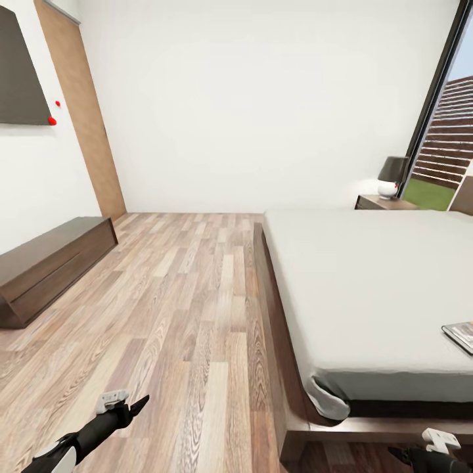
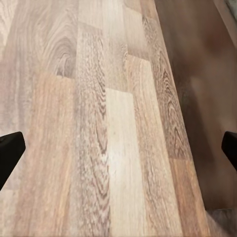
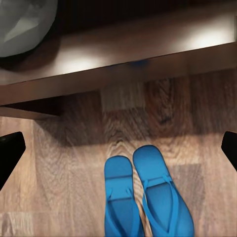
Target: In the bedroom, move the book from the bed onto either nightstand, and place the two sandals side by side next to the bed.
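- Head view: the bed (image 1: 368,289) is seen at right, with the book (image 1: 462,335) lying on the mattress at the near right edge, cut by the frame. No lettering on the book can be read here. The nightstand (image 1: 384,202) with its lamp (image 1: 393,176) is seen at the far right by the window (image 1: 437,105); a long low cabinet (image 1: 49,266) is seen at left.
- Head view: the left gripper (image 1: 135,407) is seen low over the floor (image 1: 184,309); the right gripper (image 1: 404,454) is seen at the bottom right edge.
- Left wrist view: bare planks are shown between fingertips (image 2: 10,150) set wide apart; nothing is held.
- Right wrist view: the sandals (image 3: 145,197) are seen side by side, touching, on the floor just beside the bed frame (image 3: 123,59); fingers (image 3: 9,153) are spread, nothing pinched.
- Judgement: the sandal step looks done; the book step is still to be done. A reach to the book, then carriage to the nightstand, is called for.
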Robot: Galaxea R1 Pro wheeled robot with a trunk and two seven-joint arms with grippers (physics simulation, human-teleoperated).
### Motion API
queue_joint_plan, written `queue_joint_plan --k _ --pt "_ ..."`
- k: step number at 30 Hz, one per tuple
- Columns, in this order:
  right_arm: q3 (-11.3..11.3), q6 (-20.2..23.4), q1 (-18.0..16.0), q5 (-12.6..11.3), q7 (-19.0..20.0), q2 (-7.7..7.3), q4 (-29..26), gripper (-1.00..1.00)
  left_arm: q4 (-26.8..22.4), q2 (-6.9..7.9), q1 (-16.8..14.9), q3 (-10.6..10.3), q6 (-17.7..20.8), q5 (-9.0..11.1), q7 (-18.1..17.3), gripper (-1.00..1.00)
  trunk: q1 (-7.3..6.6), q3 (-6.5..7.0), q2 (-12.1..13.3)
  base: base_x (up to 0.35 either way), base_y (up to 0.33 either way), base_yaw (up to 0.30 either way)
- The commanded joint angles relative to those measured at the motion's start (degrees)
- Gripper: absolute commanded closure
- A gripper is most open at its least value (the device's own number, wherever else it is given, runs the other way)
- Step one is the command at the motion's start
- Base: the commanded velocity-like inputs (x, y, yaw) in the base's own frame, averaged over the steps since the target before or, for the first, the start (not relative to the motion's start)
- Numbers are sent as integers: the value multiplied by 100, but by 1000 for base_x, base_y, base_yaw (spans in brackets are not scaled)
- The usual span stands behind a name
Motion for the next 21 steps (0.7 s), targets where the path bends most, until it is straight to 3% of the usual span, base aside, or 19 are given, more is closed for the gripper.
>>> queue_joint_plan --k 1,11,21 --pt "22 48 -2 -59 14 -4 -6 -100 9 -5 -4 3 -6 22 -20 -100 -24 13 39 0 0 0" --pt "22 50 -2 -59 14 3 -4 -100 9 -26 -4 8 -6 22 -2 -100 -243 193 440 0 0 0" --pt "22 48 -2 -59 6 113 -6 -100 9 -26 -4 7 -6 22 0 -100 -463 372 841 0 0 0"
